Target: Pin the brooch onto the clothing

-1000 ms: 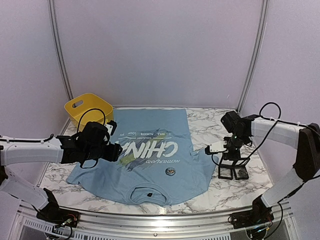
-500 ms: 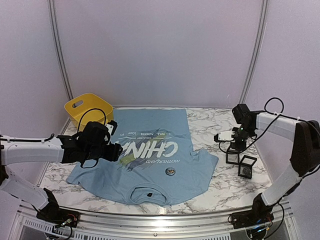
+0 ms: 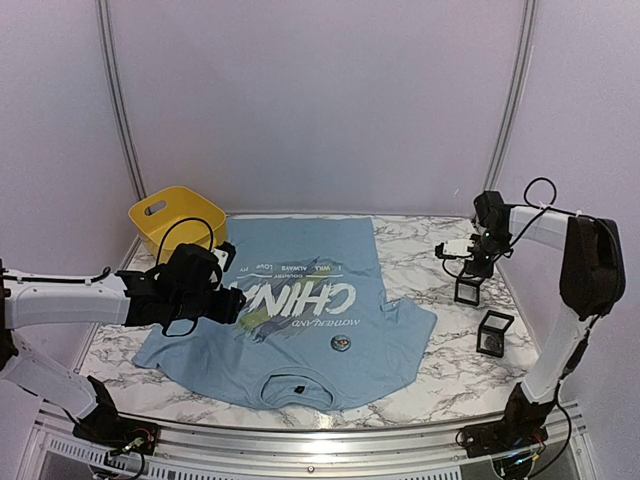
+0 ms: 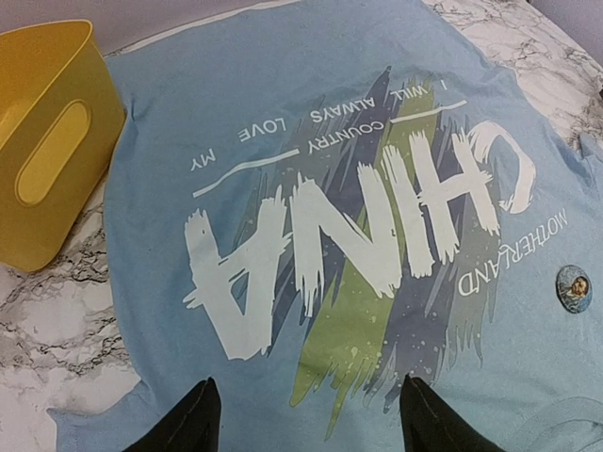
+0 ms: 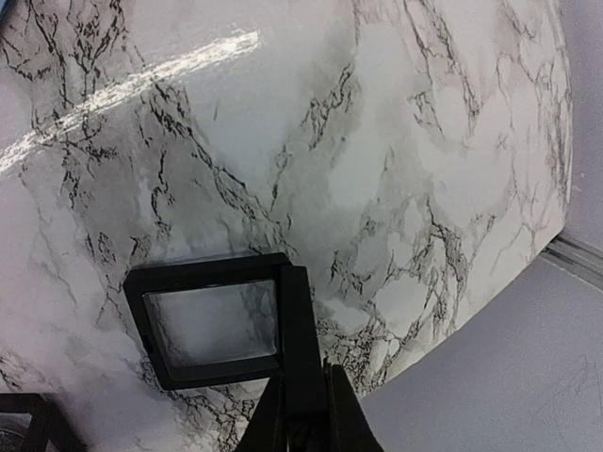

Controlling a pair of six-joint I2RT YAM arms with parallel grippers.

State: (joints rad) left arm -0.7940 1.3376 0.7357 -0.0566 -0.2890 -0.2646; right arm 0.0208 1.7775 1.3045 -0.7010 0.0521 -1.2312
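The light blue T-shirt [image 3: 300, 310] with white "CHINA" lettering lies flat on the marble table, collar toward me. A small round brooch [image 3: 341, 344] sits on its chest; it also shows in the left wrist view [image 4: 573, 286]. My left gripper [image 3: 228, 303] hovers open and empty over the shirt's [image 4: 283, 169] print. My right gripper [image 3: 470, 283] is shut on the edge of a black square frame case [image 3: 467, 291], held above the table at the far right. In the right wrist view the case [image 5: 212, 320] hangs from the shut fingers [image 5: 273, 414].
A yellow tub [image 3: 177, 218] stands at the back left, by the shirt's hem; it fills the left wrist view's left edge [image 4: 47, 141]. A second black frame case [image 3: 493, 333] lies on the marble at the right. The table's right edge [image 5: 490, 292] is close under my right gripper.
My right gripper has lifted one black frame case away from the other and carried it back and to the right. The left arm has barely moved.
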